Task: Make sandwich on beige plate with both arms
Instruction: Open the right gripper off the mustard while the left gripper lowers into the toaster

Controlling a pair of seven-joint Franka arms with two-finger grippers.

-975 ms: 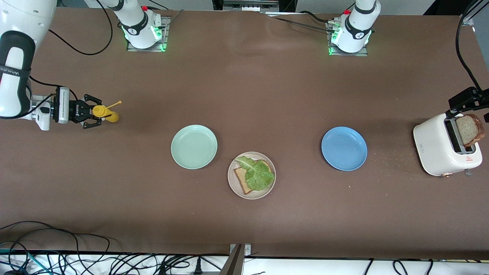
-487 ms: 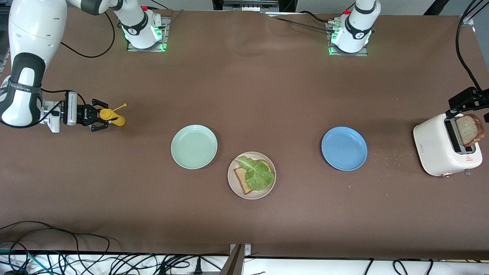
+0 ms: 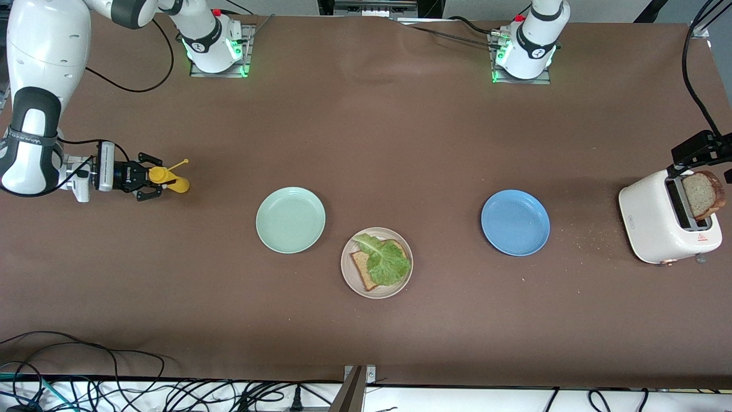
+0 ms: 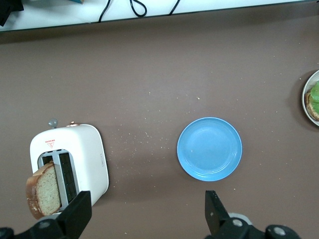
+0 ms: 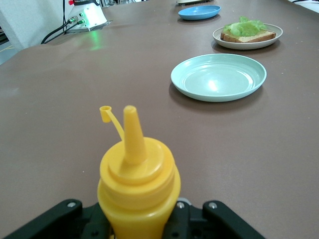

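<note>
Yellow bottle (image 3: 171,182), mint-green plate (image 3: 290,220), blue plate (image 3: 515,222), beige plate (image 3: 350,274) with green lettuce (image 3: 386,261), white toaster (image 3: 657,226), brown table (image 3: 366,143).

Right gripper (image 3: 150,184) jaws clamp yellow bottle (image 3: 169,182) — lettuce-topped bread (image 3: 382,264) on beige plate (image 3: 347,269).

A brown bench (image 3: 366,143) carries three plates: a mint-green plate (image 3: 290,220), a beige plate (image 3: 377,262) nearest the front camera, and a blue plate (image 3: 515,222). A white toaster (image 3: 666,220) stands at the left arm's end, crumbs (image 3: 583,240) scattered beside it.
</note>
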